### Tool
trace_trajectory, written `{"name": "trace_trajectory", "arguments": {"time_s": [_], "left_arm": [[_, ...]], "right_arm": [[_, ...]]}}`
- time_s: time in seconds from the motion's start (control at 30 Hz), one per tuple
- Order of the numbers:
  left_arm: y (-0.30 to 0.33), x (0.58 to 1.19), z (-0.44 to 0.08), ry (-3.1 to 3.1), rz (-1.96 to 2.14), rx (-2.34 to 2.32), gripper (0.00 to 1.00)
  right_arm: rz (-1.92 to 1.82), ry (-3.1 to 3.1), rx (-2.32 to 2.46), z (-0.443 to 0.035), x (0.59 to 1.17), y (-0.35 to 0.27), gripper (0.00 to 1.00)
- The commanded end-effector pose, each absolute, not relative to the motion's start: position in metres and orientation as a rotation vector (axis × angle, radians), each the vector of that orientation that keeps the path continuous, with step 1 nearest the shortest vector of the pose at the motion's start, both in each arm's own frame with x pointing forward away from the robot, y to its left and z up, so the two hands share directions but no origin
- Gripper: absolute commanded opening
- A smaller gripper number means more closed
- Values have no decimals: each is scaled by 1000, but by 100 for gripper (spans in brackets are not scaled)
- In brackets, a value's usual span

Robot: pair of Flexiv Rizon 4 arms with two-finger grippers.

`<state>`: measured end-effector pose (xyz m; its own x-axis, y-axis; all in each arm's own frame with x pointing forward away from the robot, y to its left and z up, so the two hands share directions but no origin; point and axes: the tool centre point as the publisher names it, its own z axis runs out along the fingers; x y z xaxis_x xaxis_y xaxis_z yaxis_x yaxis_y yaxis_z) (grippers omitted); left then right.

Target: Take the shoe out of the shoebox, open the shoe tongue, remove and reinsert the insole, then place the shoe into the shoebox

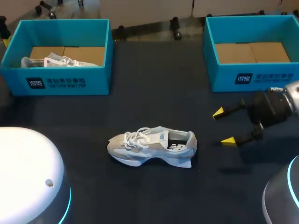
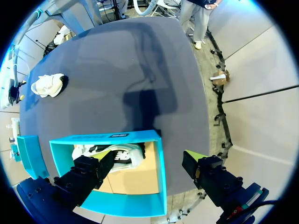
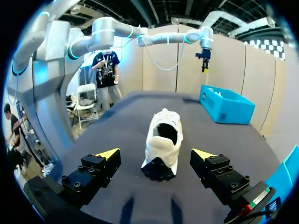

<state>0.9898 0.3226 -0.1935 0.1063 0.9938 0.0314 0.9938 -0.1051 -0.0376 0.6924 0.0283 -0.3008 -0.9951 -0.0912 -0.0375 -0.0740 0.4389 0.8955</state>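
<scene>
Shoe (image 1: 152,145) sits near the desk's middle, heel toward my right claw (image 1: 223,126), spread wide and empty, while my left claw (image 2: 149,157) hovers, also released, over the far-left-corner shoebox (image 1: 14,79).

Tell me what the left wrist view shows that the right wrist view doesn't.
Only the left wrist view looks down into the shoebox, showing its cardboard floor and a second shoe inside, under the open left jaws. Only the right wrist view shows the open right jaws close up, with the heel of the shoe on the table ahead of them. Both show that shoe and the blue shoebox.
</scene>
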Motion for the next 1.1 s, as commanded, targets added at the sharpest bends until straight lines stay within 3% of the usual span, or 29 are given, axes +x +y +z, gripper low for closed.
{"name": "trace_trajectory", "arguments": {"time_s": [0.03, 0.63, 1.1], "left_arm": [[323, 988, -193, -2068, -3, -2301, 100], [323, 988, -193, -2068, -3, -2301, 100], [323, 988, -193, -2068, -3, -2301, 100]], "right_arm": [[-1746, -2762, 63, -312, 683, 33, 100], [-1815, -2814, -31, -319, 682, 29, 100], [-1972, -2701, -180, -378, 674, -7, 100]]}}
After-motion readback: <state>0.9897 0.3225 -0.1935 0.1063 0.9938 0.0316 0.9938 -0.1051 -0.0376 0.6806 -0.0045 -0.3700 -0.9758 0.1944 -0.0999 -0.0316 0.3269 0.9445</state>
